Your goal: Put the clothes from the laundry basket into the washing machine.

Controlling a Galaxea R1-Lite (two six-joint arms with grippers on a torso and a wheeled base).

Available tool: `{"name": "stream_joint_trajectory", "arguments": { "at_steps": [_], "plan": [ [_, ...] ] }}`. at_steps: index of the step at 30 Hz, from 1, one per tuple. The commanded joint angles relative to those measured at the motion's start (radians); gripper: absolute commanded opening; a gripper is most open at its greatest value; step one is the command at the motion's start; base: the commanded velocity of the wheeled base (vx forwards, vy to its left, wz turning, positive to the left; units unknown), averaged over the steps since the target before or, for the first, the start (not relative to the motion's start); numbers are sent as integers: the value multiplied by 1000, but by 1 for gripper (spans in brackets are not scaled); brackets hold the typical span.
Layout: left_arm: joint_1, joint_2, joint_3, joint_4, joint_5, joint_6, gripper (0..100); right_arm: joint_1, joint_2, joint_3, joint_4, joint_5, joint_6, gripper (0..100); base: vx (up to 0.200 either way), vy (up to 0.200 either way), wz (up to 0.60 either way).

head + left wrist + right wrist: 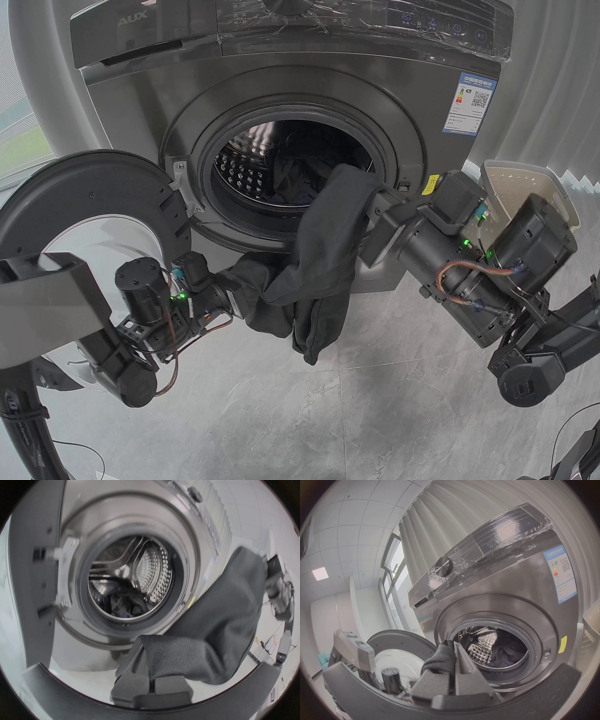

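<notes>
We see the washing machine (156, 106) straight ahead with its round door (87, 187) swung wide to our left, the hinge edge just beside the drum mouth (206, 169). A heap of dark clothes (294, 178) already lies at the back of the drum.

A dark garment (325, 250) hangs between both arms, in front of the lower right part of the mouth and outside the drum. The left gripper (149, 655) sits low, below the mouth's bottom rim and near the door's inner edge. Its jaws are pressed together on one end of the garment. The right gripper (452, 661) is higher, at the mouth's right rim, its jaws pinching the other end, which bunches up over them. From there the cloth drapes across the right rim and falls in folds past the bottom rim, its lowest tip hanging free above the grey floor (387, 412).

The left and upper parts of the mouth stay uncovered, with open space between the door's edge and the cloth. The laundry basket (519, 181) stands at the machine's right side, just behind the right arm, with a pale curtain (550, 81) beyond it.
</notes>
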Motion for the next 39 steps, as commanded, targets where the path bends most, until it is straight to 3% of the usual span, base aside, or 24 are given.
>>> {"name": "stream_joint_trajectory", "arguments": {
  "at_steps": [1,6,10,15,23,39],
  "plan": [
    [-10,-308,142,1,-2,-6,0,-53,-66,182,-6,14,6,0,0,0,0],
    [-19,-407,178,1,-2,-21,0,-70,-87,240,-49,31,9,0,0,0,0],
    [-27,-432,148,1,4,-34,0,-155,-78,247,-58,28,13,0,0,0,0],
    [-39,-436,123,1,38,-35,0,-195,-66,248,-69,34,15,0,0,0,0],
    [-83,-478,91,2,81,-32,0,-199,-83,233,-103,29,15,0,0,0,0],
    [-91,-516,77,12,81,-32,0,-196,-121,202,-103,25,15,0,0,0,0]
  ]
}}
